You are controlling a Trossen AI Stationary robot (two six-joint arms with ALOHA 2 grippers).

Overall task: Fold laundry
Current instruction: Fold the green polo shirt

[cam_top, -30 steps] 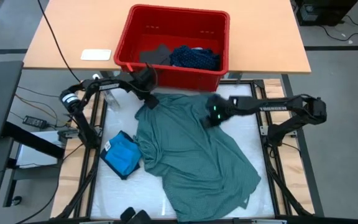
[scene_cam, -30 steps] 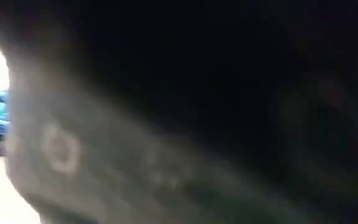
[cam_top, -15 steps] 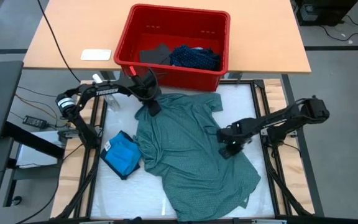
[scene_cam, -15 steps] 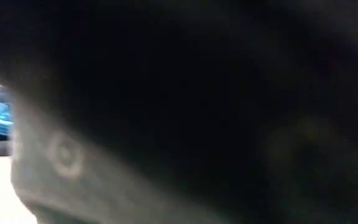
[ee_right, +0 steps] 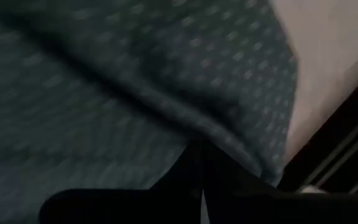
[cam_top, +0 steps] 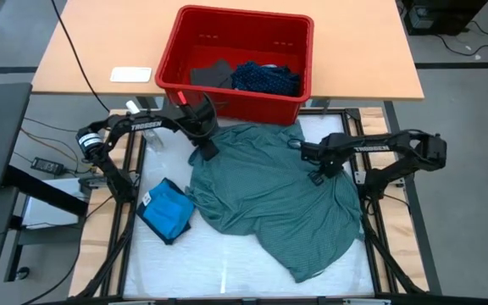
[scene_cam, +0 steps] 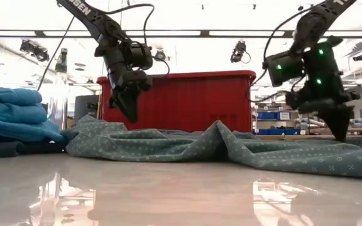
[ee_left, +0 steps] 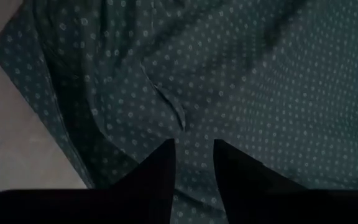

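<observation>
High view is showing the shirt (cam_top: 274, 199) lying crumpled across the middle of the table (cam_top: 185, 271), its far edge near the red bin (cam_top: 235, 93). The left end effector (cam_top: 203, 151) is hovering over the shirt's far left corner with its fingers narrowly parted; the left wrist view is showing cloth below the tips, but nothing pinched between them. The right end effector (cam_top: 318, 174) is sitting fully closed at the shirt's far right edge; whether it is pinching cloth cannot be told.

Handling judgement: the shirt is thin, light and limp. It is draping into ridges, as the low view is showing at its raised centre fold (scene_cam: 219, 135), so it is likely to sag and slide when lifted. Take hold at hems or corners, pinching a single layer at two well-separated points.

Edges and room: the shirt's right side is reaching the table's right frame rail (cam_top: 364, 212), leaving little margin there. The folded blue garment (cam_top: 166, 212) is lying just beside the shirt's left edge. Bare surface is remaining along the near edge for spreading.
</observation>
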